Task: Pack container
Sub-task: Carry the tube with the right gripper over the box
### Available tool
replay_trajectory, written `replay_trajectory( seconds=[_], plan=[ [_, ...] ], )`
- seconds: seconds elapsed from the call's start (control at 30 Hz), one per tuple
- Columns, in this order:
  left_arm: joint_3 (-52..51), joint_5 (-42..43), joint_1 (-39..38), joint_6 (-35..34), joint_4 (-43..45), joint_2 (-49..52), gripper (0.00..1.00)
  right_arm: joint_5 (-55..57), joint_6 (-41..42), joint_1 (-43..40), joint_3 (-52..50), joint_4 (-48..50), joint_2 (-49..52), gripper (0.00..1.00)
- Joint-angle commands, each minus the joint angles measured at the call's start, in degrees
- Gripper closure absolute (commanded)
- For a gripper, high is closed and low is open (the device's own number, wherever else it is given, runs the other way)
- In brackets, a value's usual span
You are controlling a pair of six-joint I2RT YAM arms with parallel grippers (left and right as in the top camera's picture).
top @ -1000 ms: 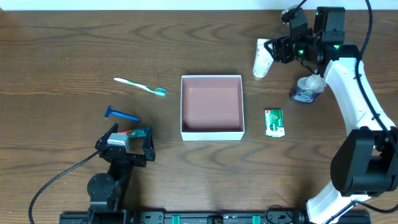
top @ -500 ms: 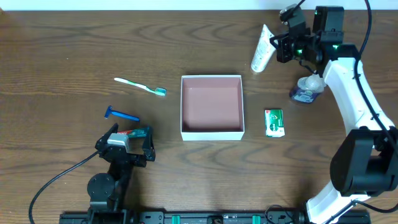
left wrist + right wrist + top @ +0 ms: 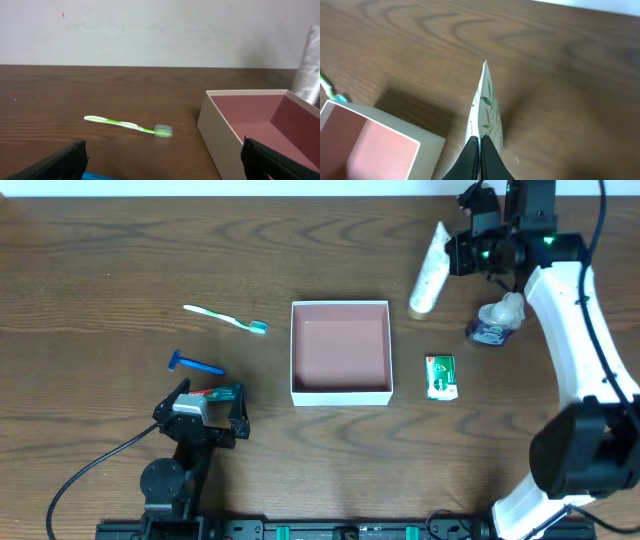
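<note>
Container (image 3: 340, 393), a shallow square box with thin white walls and a reddish-brown floor, sits mid-desk (image 3: 100, 260) in the overhead view and holds nothing, so the packing looks barely begun. To its left lie a green-and-white toothbrush (image 3: 225, 318), a blue razor (image 3: 195, 364) and a red-and-teal item (image 3: 222, 392) right at the left gripper (image 3: 212, 394). To its right lie a small green packet (image 3: 441, 376) and a bluish bottle with a pale top (image 3: 494, 322). The right gripper (image 3: 453, 255) pinches a white squeeze tube (image 3: 428, 272) beyond the box's far right corner, not yet over it. In the left wrist view the dark fingers (image 3: 65, 161) are spread wide around nothing, with the toothbrush ahead and the bare box to the right. In the right wrist view the fingers (image 3: 472, 152) press together on the tube's flattened, leaf-printed body, with a box corner at lower left. Whether the tube is clear of the desk I cannot tell. All six items appear to remain unpacked, and the tube is probably first.
</note>
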Motion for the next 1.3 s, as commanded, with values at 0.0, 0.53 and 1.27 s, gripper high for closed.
replay_trajectory(
  seconds=[0.0,0.53,1.27],
  plan=[
    [-1.0,1.0,-0.2,0.2,-1.9,-0.4,0.02,6.1,4.8,1.6,7.5,-2.5,-6.8,0.99],
    [-1.0,1.0,-0.2,0.2,-1.9,-0.4,0.02,15.1,17.0,17.5,11.0,-8.8,-12.8,0.99],
    [-1.0,1.0,-0.2,0.2,-1.9,-0.4,0.02,29.7,30.6,37.0,11.0,-3.4,1.4,0.99]
  ],
)
